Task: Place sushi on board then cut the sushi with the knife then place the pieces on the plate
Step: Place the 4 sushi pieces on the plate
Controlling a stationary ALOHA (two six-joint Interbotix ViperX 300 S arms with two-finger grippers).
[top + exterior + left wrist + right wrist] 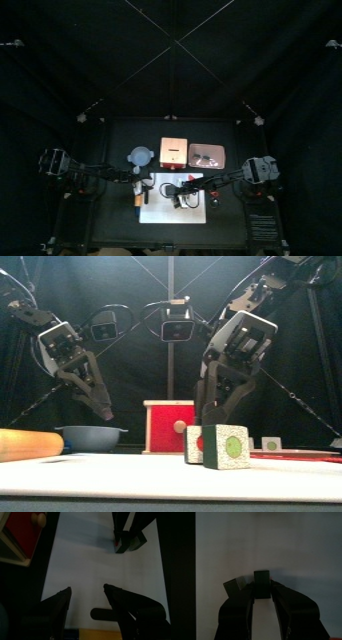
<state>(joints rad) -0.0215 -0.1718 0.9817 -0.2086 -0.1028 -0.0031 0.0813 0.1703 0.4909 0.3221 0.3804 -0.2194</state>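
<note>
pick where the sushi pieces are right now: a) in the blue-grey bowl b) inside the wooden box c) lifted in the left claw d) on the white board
d: the sushi pieces stand upright on the white board with the right claw closed on one of them, while the left claw hangs open and empty over the board.

Black table (120, 215) with white board (163, 200), box (174, 150), bowl (140, 155)
</note>
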